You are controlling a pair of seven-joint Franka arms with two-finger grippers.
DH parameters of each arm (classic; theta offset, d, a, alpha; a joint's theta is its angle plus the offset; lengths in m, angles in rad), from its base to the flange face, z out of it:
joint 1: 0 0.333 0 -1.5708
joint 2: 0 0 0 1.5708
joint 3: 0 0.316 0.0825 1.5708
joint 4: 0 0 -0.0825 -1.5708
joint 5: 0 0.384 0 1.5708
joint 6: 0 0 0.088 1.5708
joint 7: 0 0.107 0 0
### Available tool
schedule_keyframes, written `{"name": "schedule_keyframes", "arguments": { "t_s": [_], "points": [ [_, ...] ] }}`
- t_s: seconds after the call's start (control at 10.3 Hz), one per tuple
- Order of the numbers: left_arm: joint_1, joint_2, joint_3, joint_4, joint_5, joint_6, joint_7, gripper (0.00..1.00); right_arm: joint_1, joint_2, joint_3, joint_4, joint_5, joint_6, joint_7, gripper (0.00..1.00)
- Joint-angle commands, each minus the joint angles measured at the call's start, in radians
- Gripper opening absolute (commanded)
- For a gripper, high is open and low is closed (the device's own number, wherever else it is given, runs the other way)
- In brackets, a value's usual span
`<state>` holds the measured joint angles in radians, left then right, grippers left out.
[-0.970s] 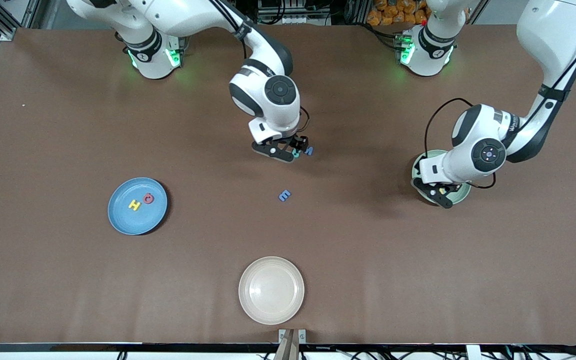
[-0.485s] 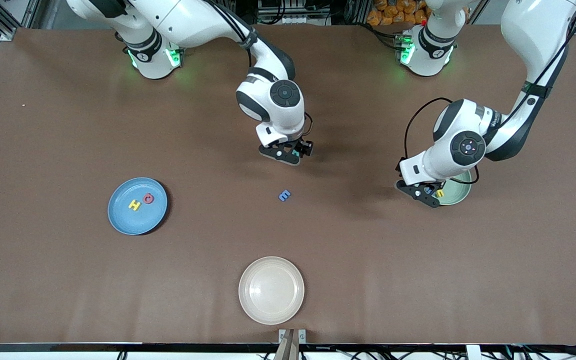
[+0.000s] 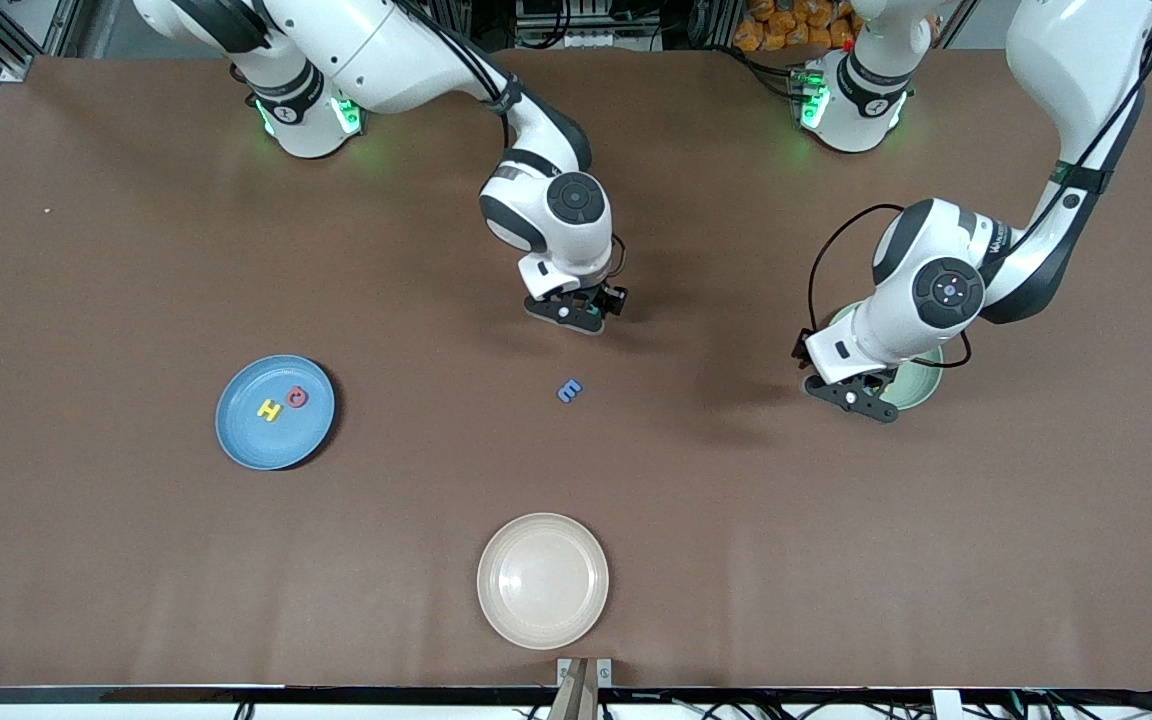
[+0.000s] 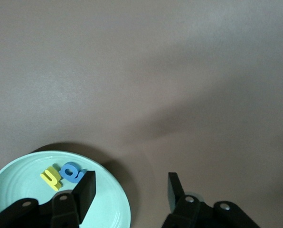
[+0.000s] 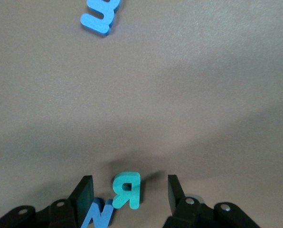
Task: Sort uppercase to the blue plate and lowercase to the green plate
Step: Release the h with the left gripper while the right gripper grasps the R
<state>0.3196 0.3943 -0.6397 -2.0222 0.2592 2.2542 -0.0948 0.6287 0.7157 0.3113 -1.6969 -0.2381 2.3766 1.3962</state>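
Our right gripper (image 3: 586, 310) has come down at twelve o'clock from the light-blue letter (image 3: 569, 390). Its spread fingers are narrowing around the teal R (image 5: 127, 191) on the table but are not yet pinching it. Our left gripper (image 4: 130, 187), fingers spread and empty, waits over the green plate (image 4: 18, 171) at its seven o'clock rim.

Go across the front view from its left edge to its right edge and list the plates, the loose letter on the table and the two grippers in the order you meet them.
blue plate → cream plate → light-blue letter → right gripper → left gripper → green plate
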Motion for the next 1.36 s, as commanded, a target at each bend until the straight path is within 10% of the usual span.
{"name": "schedule_keyframes", "arguments": {
  "t_s": [0.0, 0.78, 1.07, 1.26],
  "points": [
    [-0.013, -0.015, 0.002, 0.005, -0.026, 0.004, -0.039, 0.69, 0.005, 0.008, 0.002, 0.005, -0.029, 0.009, 0.035, 0.67],
    [-0.044, -0.009, -0.003, 0.023, -0.026, 0.004, -0.112, 0.68, 0.005, 0.037, 0.0, 0.005, -0.03, 0.038, 0.044, 0.54],
    [-0.074, -0.006, -0.003, 0.049, -0.023, 0.004, -0.137, 0.68, 0.005, 0.041, 0.0, 0.005, -0.032, 0.039, 0.041, 0.11],
    [-0.103, -0.005, -0.002, 0.059, -0.017, 0.004, -0.138, 0.61, -0.006, 0.033, 0.0, 0.005, -0.033, 0.032, 0.023, 0.0]
  ]
}}
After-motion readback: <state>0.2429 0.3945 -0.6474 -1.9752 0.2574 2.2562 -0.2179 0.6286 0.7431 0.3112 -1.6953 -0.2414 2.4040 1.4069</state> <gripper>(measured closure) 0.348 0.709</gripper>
